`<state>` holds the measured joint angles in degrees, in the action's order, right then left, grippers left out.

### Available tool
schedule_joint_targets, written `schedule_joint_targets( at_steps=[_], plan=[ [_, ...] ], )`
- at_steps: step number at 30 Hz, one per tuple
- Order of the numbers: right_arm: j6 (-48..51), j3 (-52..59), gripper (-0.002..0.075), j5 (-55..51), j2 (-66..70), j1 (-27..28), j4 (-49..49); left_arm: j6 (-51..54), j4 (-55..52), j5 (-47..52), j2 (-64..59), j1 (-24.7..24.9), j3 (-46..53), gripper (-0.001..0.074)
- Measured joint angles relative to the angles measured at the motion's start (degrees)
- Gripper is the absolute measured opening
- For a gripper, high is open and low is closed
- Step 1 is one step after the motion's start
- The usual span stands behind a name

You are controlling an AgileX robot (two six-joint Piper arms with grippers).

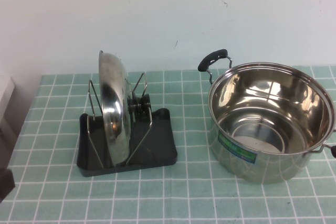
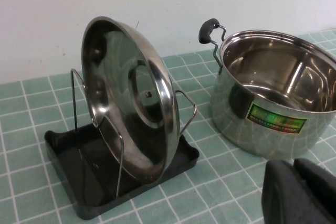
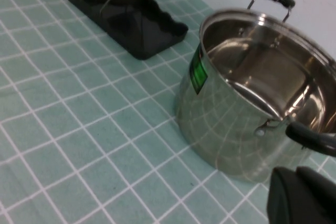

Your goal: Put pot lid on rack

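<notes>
The shiny steel pot lid (image 1: 113, 111) stands on edge in the wire loops of the black rack (image 1: 160, 150), its black knob (image 1: 139, 103) facing the pot. In the left wrist view the lid (image 2: 126, 103) shows its hollow underside, upright in the rack (image 2: 68, 192). My left gripper (image 2: 293, 169) is shut and empty, pulled back from the rack, off to its left. My right gripper (image 3: 296, 174) is shut and empty, close to the pot's near handle. Only a dark part of the left gripper shows at the left edge of the high view.
A deep steel pot (image 1: 270, 121) with black handles and a green label stands right of the rack; it also shows in the right wrist view (image 3: 252, 93). A green checked cloth (image 1: 184, 198) covers the table. A white wall lies behind.
</notes>
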<state>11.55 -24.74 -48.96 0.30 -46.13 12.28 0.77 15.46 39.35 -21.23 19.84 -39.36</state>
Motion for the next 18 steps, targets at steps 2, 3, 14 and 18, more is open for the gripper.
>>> schedule_joint_targets(
  at_steps=[2, 3, 14, 18],
  plan=[
    [-0.1, 0.5, -0.0001, 1.4, -0.8, 0.0, -0.1, 0.1, 0.0, 0.1, 0.9, 0.0, 0.5, -0.0001],
    [-0.1, 0.6, -0.0001, 1.9, -1.0, 0.0, -0.1, 0.1, 0.0, 0.3, 0.9, 0.0, 0.5, -0.0001],
    [-0.5, 0.7, -0.0001, 2.5, -1.1, 0.0, -0.2, 0.1, 0.0, 3.5, 1.0, 0.0, 0.8, -0.0001],
    [-0.5, 0.7, -0.0001, 2.5, -1.1, 0.0, -0.2, -0.8, -3.7, 0.6, 2.9, -0.1, 4.0, -0.0001]
  ],
)
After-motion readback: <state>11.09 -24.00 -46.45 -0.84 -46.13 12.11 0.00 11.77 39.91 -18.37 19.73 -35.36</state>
